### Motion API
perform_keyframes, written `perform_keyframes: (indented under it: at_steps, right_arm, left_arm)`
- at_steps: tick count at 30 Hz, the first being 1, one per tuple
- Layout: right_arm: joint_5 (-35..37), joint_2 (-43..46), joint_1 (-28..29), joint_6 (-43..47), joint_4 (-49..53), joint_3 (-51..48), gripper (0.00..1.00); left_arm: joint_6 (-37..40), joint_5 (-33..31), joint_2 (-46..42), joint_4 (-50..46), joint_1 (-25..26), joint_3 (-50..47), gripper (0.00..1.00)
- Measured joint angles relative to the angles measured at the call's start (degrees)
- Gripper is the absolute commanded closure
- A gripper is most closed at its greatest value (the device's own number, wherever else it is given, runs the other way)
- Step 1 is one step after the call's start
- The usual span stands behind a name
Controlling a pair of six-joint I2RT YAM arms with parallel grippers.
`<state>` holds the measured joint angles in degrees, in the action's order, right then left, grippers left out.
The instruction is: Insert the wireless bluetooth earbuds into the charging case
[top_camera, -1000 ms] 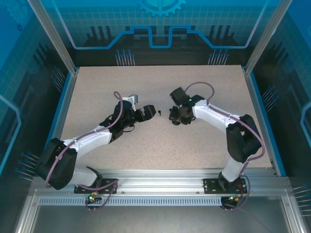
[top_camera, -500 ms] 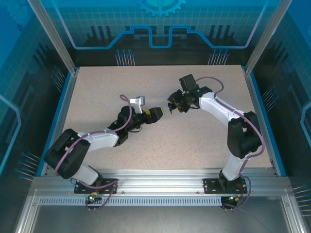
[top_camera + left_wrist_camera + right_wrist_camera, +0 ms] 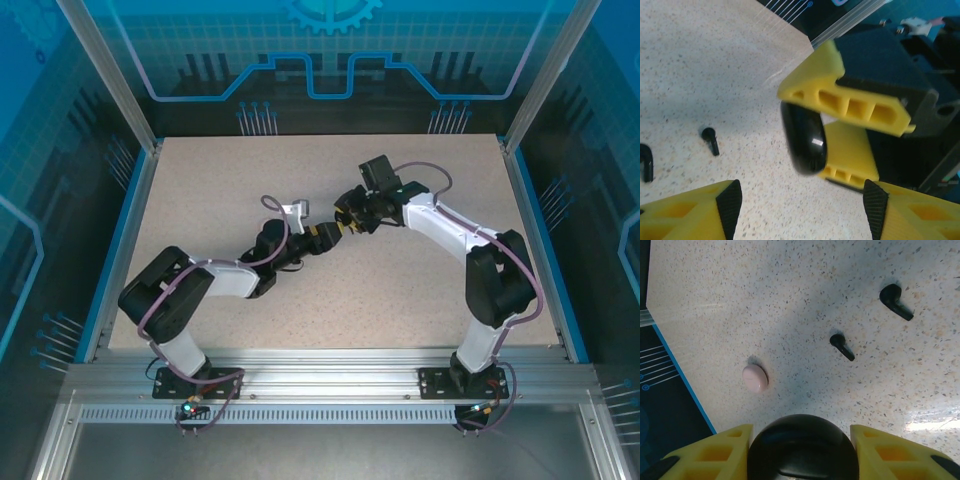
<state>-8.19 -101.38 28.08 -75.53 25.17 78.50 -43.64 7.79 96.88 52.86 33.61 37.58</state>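
Honestly, not much is done yet. One black earbud (image 3: 841,346) and a second black earbud (image 3: 896,302) are lying loose on the tabletop (image 3: 200,180), near each other, so nothing's gone into the case.

The black case (image 3: 802,452) is up off the tabletop, clenched between the yellow fingers (image 3: 715,452) of the right pincer (image 3: 800,432). From the left wrist view it looks closed to me, but I'm seeing it edge-on so I wouldn't swear to it. There's also a small pale pink rounded piece (image 3: 755,378) near the blue edge (image 3: 682,380). Can't tell if that's a bud or a little case.

The left pincer (image 3: 802,196) is released, jaws spread wide with nothing between them, pointed right at the case. My guess is it's lining up to grab the lid or take the case. So basically everything's left: open it, pick up the buds, seat them.

Pose-wise, from overhead the left arm (image 3: 215,280) lies low, folded at the elbow, reaching toward the middle. The right arm (image 3: 450,230) comes up its side and bends in leftward. The two pincers end up nose to nose near the centre of the tabletop.
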Motion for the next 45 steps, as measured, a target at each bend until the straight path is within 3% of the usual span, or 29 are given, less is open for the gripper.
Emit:
perform_keyframes:
  at_steps: [29, 38, 41, 45]
  right_arm:
    - [0.00, 0.00, 1.25, -0.39, -1.40, -0.52, 0.65]
    - [0.42, 0.00, 1.25, -0.39, -2.16, -0.52, 0.64]
    - [0.42, 0.00, 1.25, -0.35, -2.25, -0.52, 0.60]
    - [0.33, 0.02, 1.16, 0.17, -2.36, -0.48, 0.45]
  left_arm:
    - [-0.13, -1.55, 6.40, 0.66, 0.22, 5.79, 0.65]
    - [-1.51, -2.43, 6.43, 1.29, 0.33, 5.79, 0.86]
    - [-1.49, -2.43, 6.40, 1.33, 0.33, 5.79, 0.95]
    - [-1.46, -2.34, 6.21, 1.22, 0.33, 5.79, 1.00]
